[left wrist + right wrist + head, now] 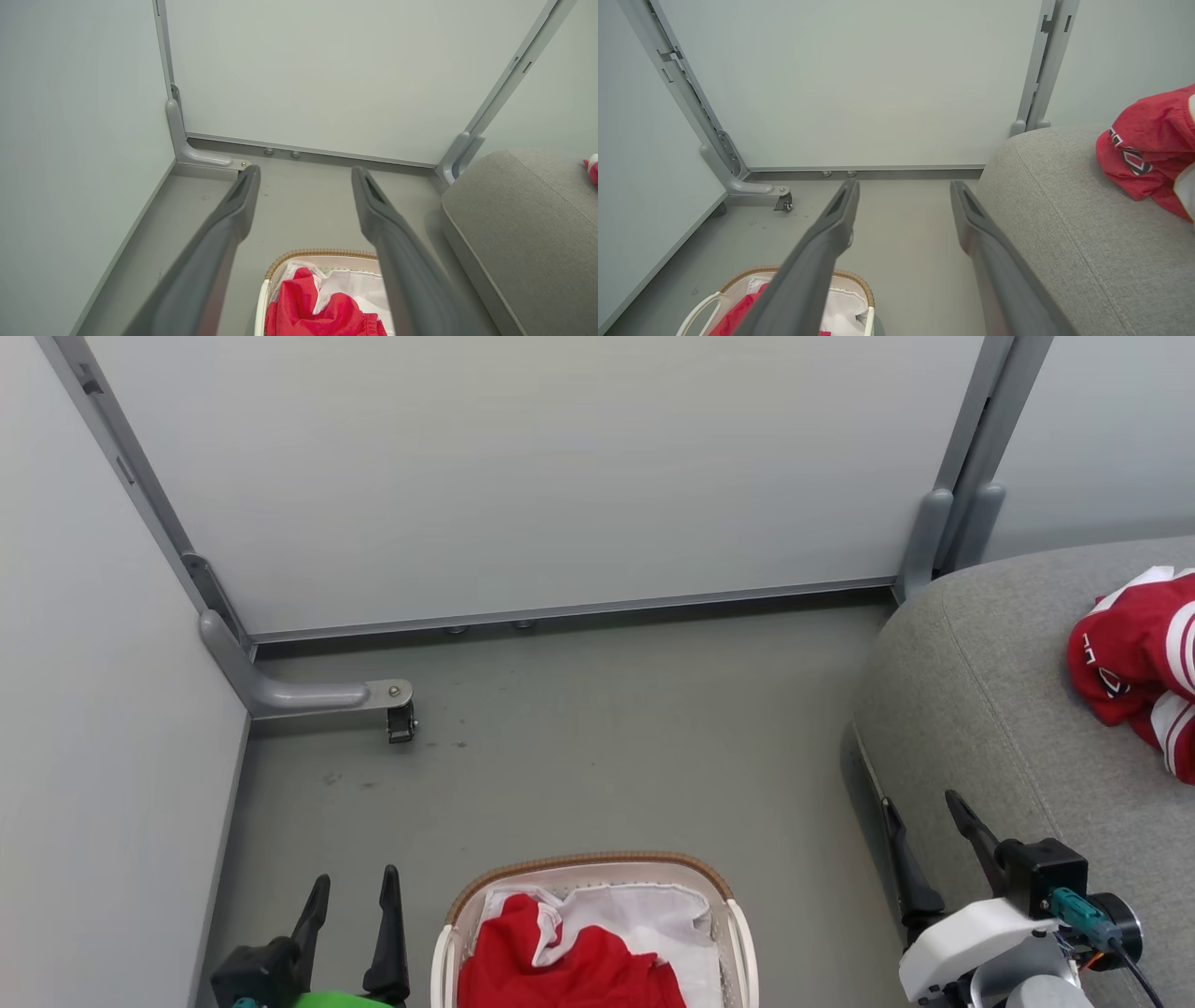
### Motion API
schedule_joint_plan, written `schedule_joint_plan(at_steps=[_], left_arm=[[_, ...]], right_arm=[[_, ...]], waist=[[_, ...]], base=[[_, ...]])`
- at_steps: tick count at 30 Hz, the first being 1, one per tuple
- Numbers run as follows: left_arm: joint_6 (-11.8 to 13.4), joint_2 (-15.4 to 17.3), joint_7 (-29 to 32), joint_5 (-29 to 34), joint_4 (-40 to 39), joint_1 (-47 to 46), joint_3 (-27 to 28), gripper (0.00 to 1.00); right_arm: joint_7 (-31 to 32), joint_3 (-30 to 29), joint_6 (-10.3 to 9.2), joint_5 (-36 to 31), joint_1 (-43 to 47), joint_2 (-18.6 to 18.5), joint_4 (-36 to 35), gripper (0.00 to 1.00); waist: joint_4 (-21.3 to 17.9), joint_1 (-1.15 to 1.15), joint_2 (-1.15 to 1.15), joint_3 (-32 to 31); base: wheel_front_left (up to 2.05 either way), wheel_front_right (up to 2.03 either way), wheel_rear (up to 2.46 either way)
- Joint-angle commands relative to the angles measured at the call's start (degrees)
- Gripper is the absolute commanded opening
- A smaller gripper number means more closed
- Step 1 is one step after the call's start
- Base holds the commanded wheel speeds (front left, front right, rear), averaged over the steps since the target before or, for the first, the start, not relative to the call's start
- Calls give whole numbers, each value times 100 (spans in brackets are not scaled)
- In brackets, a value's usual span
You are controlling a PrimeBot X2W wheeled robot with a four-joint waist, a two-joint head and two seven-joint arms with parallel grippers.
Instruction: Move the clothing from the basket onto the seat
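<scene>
**A:** Head view. Left gripper (356, 875) at lower left, jaws spread fully, nothing between them. Right gripper (920, 800) at lower right, just beside the seat (980, 691) edge, equally wide and empty. Basket (597, 857) stands on the floor (579, 747) between the two.

**B:** Where is the clothing?

**A:** Split. One red garment (569, 971) is bunched in the basket over a loose white cloth (653, 910). One red jersey (1134, 653) with white stripes lies on the seat, far right.

**B:** Left wrist view?

**A:** Fingers (224, 233) well apart, bare floor between the tips. Basket and red garment sit low between them, no contact.

**B:** Right wrist view?

**A:** Same spread, nothing held. Basket at lower left, partly behind one finger. Jersey on the seat at upper right.

**B:** Handling judgement?

**A:** Thin, soft and light, by the look of the folds. It should drape and trail when lifted. The fabric has a slight sheen, so a shallow pinch may slip. Best hold is the raised red ridge near the basket's middle, taken deep and kept off the white cloth, which could come up with it. Lift high enough for the hem to clear the rim.

**B:** Any writing?

**A:** Jersey carries pale outlined characters and a dark-edged, diamond-like mark. They are too crumpled to read. No brand or label made out on basket or seat.
</scene>
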Motion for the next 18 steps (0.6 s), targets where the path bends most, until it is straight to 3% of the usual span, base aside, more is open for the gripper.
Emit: schedule_joint_plan(at_steps=[1,9,18], left_arm=[[-35,1,-3,79,-8,45,5,100],[-140,2,-3,314,309,-432,-458,100],[-215,65,106,678,1073,-1704,-1214,100]], right_arm=[[-26,-16,-8,-6,-21,-20,-33,100],[-26,-163,-8,-99,-160,-21,-117,100],[-26,-284,-8,-207,-630,-19,-576,100]], waist=[[0,0,0,20],[-106,0,0,283],[-514,0,0,1162]], base=[[0,0,0],[0,0,0],[0,0,0]])
